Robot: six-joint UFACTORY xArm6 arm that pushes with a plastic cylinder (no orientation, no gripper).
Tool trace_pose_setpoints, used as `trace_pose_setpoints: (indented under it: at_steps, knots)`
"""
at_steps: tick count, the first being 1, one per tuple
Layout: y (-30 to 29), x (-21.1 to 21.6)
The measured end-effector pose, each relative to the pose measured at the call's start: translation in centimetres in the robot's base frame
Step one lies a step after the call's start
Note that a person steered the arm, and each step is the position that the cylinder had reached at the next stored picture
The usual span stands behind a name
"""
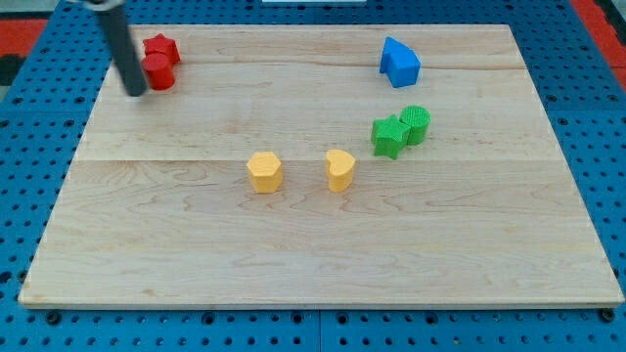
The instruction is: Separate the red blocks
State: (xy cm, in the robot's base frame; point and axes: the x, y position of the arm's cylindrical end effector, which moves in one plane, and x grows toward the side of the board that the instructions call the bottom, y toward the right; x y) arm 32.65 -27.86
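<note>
Wooden board (323,244) on blue pegboard (29,147).

Red blocks, top left: star-shaped red block (162,47) touching round red block (158,71) below it.

My tip (136,93): bare rod, no jaws; just left of round red block.

Well apart, path unobstructed: blue triangular block (400,63) touching blue cube; green star block (389,135) touching green cylinder (415,124); yellow hexagonal block (264,171); yellow heart-like block (339,169).

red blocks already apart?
No: the red cylinder still touches the red star at the board's top left, with my tip just left of the cylinder.
</note>
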Motion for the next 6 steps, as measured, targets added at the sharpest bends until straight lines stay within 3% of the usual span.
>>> trace_pose_setpoints:
  at_steps: [1,2,3,4,5,6]
  knots:
    - [0.6,-3.1]
    - [6.9,-3.7]
    - [15.8,-3.1]
    - [16.8,0.2]
    - [16.8,0.3]
    - [21.6,1.2]
